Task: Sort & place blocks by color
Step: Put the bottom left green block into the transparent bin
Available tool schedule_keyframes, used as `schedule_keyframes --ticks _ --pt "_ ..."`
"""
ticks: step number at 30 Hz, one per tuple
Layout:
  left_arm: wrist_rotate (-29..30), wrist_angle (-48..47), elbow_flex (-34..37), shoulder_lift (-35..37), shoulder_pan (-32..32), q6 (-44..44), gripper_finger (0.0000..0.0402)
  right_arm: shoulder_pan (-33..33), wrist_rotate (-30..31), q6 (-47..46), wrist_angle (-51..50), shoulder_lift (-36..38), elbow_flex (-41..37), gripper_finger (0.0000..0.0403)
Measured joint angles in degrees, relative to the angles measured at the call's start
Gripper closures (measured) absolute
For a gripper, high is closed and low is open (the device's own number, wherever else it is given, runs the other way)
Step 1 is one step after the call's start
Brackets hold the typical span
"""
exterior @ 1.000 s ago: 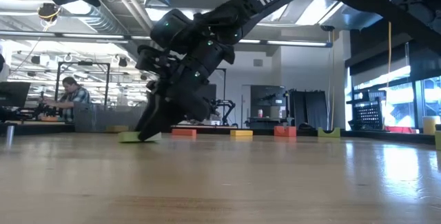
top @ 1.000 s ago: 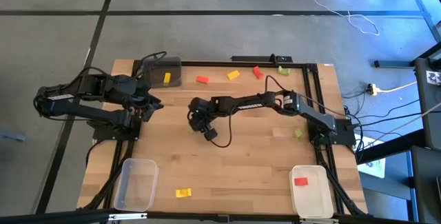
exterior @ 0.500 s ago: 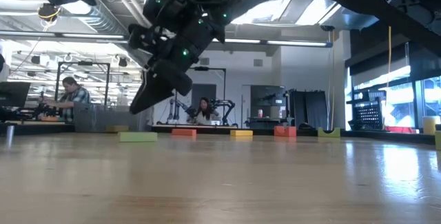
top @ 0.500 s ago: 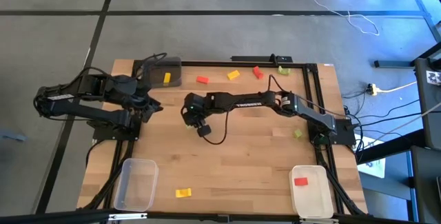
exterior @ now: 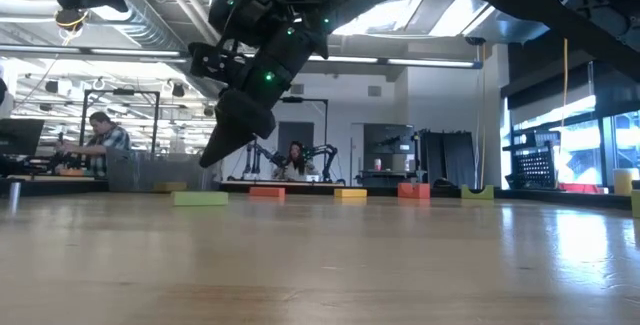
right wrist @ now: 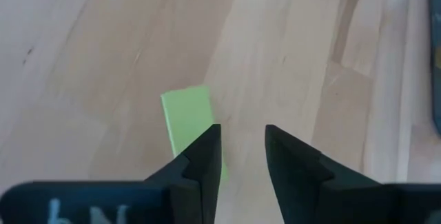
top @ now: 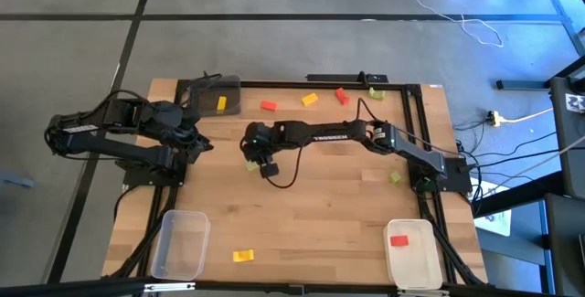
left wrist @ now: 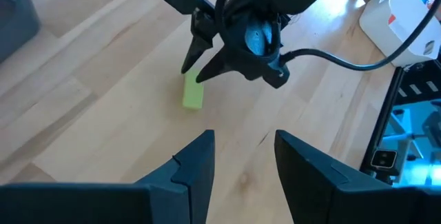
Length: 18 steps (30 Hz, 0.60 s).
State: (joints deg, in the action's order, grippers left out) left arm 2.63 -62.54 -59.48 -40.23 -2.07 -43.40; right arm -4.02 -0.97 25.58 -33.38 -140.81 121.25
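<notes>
Green block (right wrist: 187, 120) lies flat on the wooden tabletop (top: 320, 206), near the middle. The right hand (right wrist: 240, 156) hangs just above it, not touching, with a small gap between its two fingers and nothing held. The left hand (left wrist: 243, 156) waits at the left side, fingers a little apart and empty. Other red, yellow and green blocks lie near the far edge.

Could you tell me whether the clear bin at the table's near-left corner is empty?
Empty: the high view shows no block inside the clear bin.
</notes>
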Motion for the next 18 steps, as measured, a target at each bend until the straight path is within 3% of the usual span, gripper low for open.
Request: schedule_keyframes --ticks 11,18 --pt "0.02 0.00 0.00 0.02 0.00 0.00 0.0259 0.34 -0.06 -0.05 0.55 0.02 0.09 0.0272" --pt "0.04 0.01 0.00 0.00 0.02 0.00 0.0259 0.34 -0.63 -7.39 0.17 0.13 0.09 0.0272"
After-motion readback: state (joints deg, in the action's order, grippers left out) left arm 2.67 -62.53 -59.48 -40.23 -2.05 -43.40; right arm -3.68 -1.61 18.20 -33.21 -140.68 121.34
